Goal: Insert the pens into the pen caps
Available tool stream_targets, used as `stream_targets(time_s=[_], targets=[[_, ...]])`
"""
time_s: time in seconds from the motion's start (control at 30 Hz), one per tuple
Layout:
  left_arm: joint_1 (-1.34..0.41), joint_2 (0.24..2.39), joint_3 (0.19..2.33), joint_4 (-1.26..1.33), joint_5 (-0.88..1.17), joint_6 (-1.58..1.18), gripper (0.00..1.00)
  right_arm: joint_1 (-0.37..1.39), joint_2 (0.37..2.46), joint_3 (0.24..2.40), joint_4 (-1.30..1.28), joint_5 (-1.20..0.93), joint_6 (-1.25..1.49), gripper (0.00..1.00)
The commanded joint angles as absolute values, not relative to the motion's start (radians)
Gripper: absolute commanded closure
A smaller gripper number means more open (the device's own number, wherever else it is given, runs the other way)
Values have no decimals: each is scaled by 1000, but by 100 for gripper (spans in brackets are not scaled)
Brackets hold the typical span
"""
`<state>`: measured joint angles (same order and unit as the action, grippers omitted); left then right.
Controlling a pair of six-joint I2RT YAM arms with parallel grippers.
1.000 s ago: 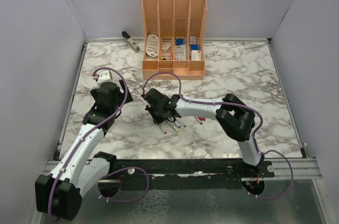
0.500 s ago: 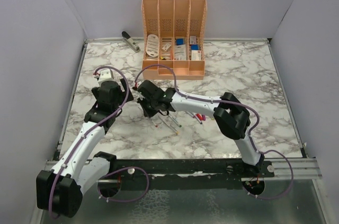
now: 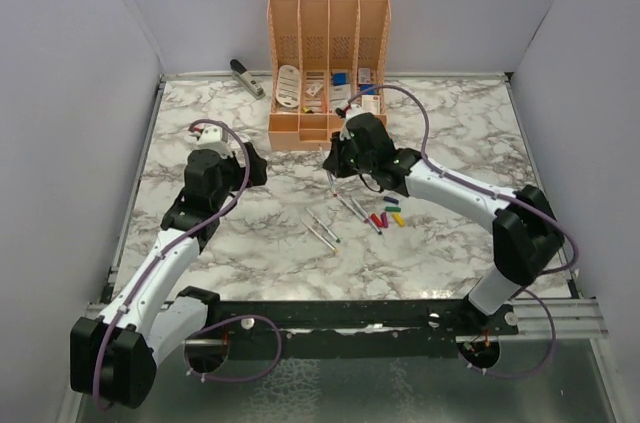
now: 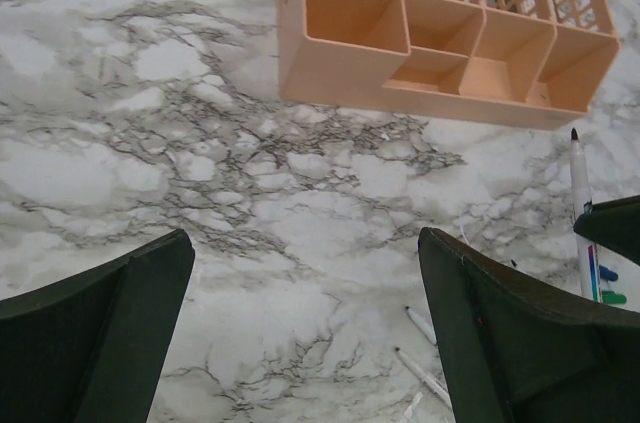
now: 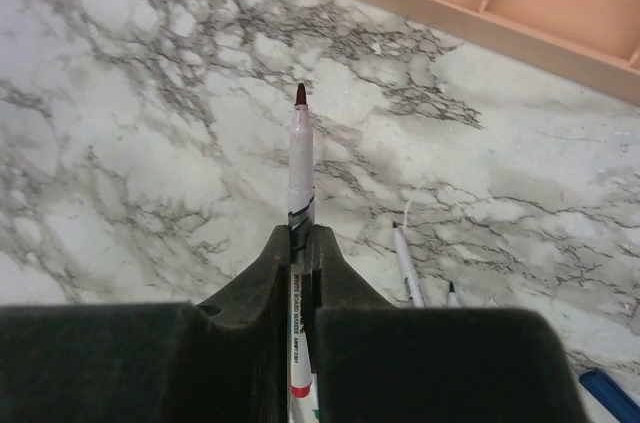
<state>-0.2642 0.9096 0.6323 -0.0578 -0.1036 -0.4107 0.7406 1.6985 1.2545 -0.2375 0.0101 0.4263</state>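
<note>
My right gripper (image 3: 335, 161) is shut on a white pen (image 5: 300, 158) with a dark red tip and holds it above the table, in front of the organizer. In the right wrist view the right gripper (image 5: 302, 238) clamps the pen mid-shaft. The held pen also shows in the left wrist view (image 4: 580, 208). Several more pens (image 3: 322, 232) lie on the marble near the middle, and two show in the left wrist view (image 4: 424, 374). Small caps, red (image 3: 377, 219), green (image 3: 390, 203) and yellow (image 3: 398, 220), lie just right of them. My left gripper (image 3: 250, 163) is open and empty, left of the pens.
An orange desk organizer (image 3: 327, 133) with small items stands at the back centre, close behind the right gripper. It also shows in the left wrist view (image 4: 340, 63). A black-and-silver stapler (image 3: 245, 76) lies at the back left. Walls close in on both sides.
My right gripper has risen from the pile of pens with one pen in it and moved right and back toward the organizer. My left gripper has shifted slightly back and right.
</note>
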Motion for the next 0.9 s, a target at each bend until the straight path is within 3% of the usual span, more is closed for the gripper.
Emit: stream_targets(time_s=[0.0,0.33,0.43,0.6,0.87], targets=[[-271,967,595,107,161,-409,2,767,1565,1125,1,24,466,99],[-322,1108,620,350,619,-413,3,767,1278,724,508,-33,568,99],[-344,1132,624,394,654,-436,4,767,1256,698,529,-61,577,99],[-397,1170,641,445,720,-449,15,767,1234,648,614,-78,619,99],[-474,1210,679,460,762,-436,13,767,1230,667,601,-93,613,99]])
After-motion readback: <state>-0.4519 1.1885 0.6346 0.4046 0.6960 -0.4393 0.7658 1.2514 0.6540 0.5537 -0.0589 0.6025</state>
